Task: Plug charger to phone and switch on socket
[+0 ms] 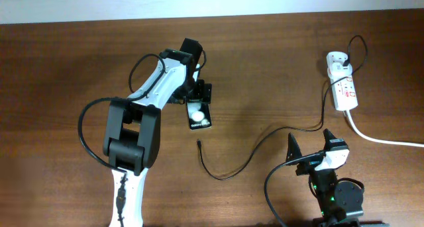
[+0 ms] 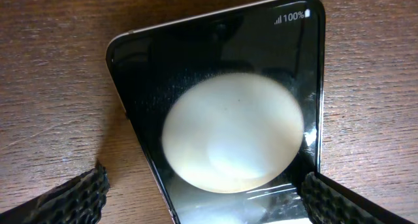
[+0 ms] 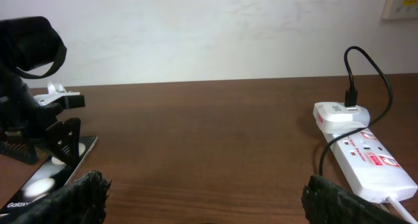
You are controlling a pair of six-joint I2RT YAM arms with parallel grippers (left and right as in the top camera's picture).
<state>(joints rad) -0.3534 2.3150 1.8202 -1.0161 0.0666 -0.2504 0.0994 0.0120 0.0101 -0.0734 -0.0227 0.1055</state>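
small black glossy rectangular phone showing white "100%" beside signal bars at a screen corner, partial white "Galax" lettering near its other end, red marks on white elongated plastic power strip too small to read

Overhead view: even, moderately bright light falls on the dark wooden table, leaving only faint, soft-edged shadows. Left wrist view: a large round white reflection glares off the glossy phone, and a narrow dark shadow lies along its left edge. Right wrist view: the white socket is crisp against an evenly lit pale wall.
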